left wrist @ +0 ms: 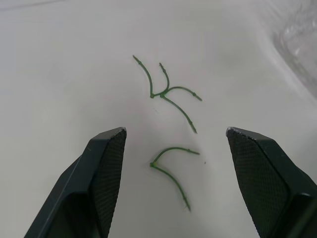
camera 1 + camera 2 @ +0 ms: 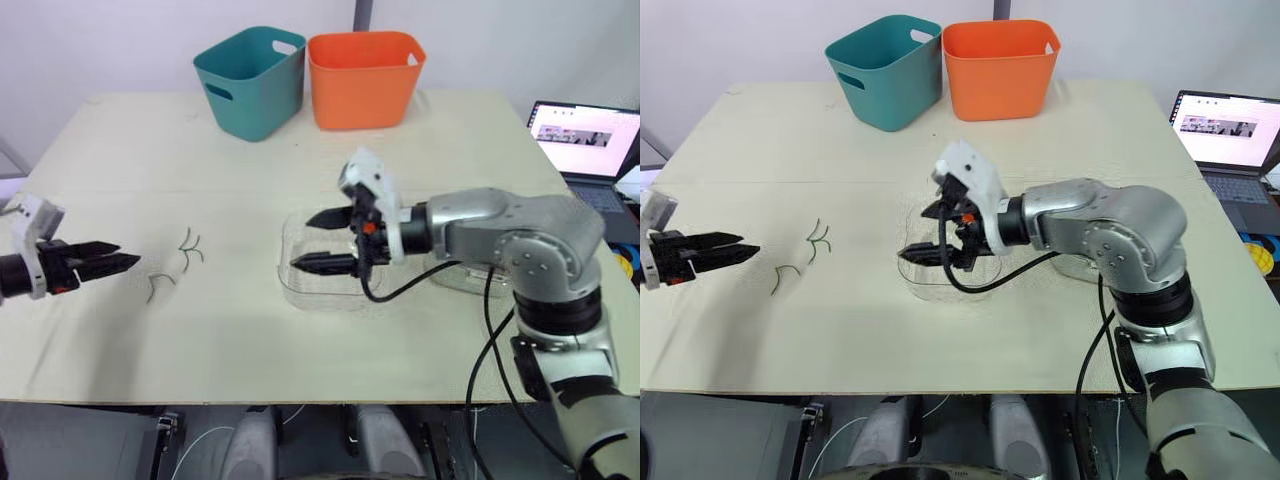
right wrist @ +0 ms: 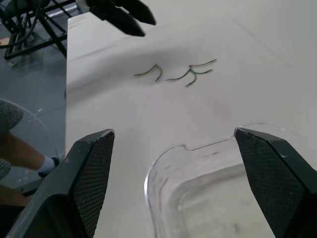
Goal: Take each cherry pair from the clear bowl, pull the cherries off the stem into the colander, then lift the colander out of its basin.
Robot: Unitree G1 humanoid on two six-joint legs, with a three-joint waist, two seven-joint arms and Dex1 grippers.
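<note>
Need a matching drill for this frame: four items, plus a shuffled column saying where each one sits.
Items
1. teal bin
2. green stems
3. clear bowl
4. laptop

Places
A. beyond the right edge of the table
B. directly under the open right gripper
C. at the back of the table, on the robot's left of the orange bin
D. lying loose on the table, between the left gripper and the clear bowl

Pairs: 1-C, 2-D, 3-B, 4-A
</note>
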